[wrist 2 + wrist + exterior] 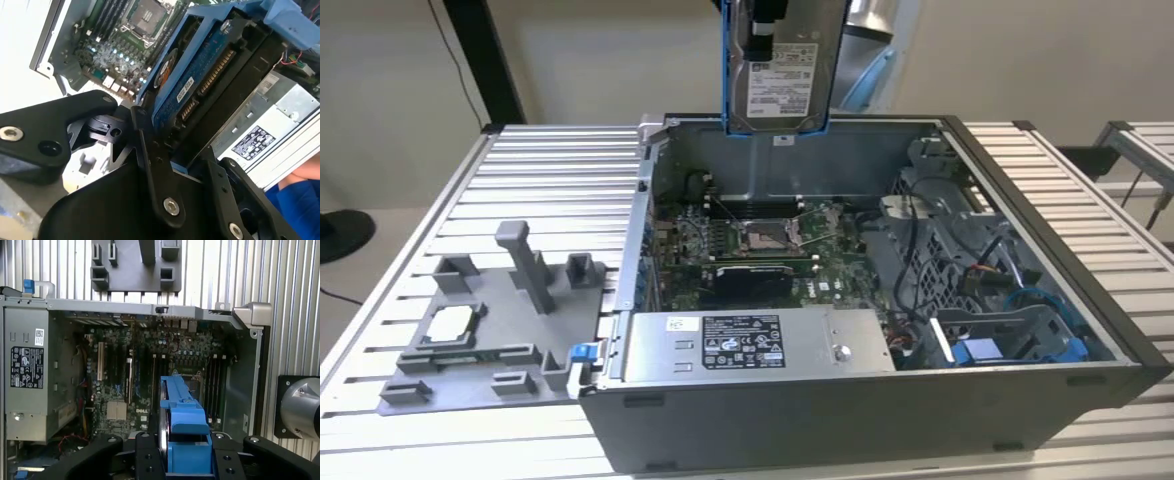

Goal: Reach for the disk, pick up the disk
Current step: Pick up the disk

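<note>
The disk [781, 70] hangs upright above the back of the open computer case, its white label facing the exterior view and its blue bracket along the edges. In both wrist views my gripper [185, 456] is shut on the disk [182, 415], with black fingers [147, 455] pressed on either side of the blue bracket. In the second wrist view the disk [200, 75] shows its circuit-board side, clamped in the gripper [182, 160] well above the motherboard.
The open computer case [854, 405] rests on a slatted metal table [547, 170]. Inside are the motherboard [761, 240], a grey box with a black label [747, 345] and a blue drive bay [1014, 345]. A grey tray [494, 310] holding a small white chip [451, 325] lies at the exterior view's left.
</note>
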Robot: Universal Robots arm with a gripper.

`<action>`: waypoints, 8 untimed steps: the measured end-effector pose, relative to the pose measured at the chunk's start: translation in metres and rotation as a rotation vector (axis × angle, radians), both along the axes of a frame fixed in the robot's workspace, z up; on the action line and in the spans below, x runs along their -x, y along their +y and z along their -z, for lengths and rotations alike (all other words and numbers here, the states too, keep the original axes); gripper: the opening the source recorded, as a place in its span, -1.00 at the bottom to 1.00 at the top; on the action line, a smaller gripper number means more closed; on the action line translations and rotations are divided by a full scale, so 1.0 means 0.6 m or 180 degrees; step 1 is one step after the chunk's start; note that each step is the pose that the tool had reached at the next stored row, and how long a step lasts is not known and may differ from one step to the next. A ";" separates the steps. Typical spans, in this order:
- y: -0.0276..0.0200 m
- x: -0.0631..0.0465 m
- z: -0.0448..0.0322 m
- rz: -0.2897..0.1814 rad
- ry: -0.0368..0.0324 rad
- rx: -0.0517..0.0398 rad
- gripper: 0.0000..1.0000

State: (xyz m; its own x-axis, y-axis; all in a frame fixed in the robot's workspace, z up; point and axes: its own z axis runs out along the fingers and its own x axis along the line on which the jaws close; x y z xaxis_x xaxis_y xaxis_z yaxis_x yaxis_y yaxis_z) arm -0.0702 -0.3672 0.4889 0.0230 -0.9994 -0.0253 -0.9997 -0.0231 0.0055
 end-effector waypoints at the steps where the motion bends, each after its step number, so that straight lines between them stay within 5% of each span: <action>1: 0.0000 -0.003 0.000 0.0000 0.0000 0.0000 -1.00; 8: 0.0000 -0.021 0.000 0.0000 0.0000 0.0000 -1.00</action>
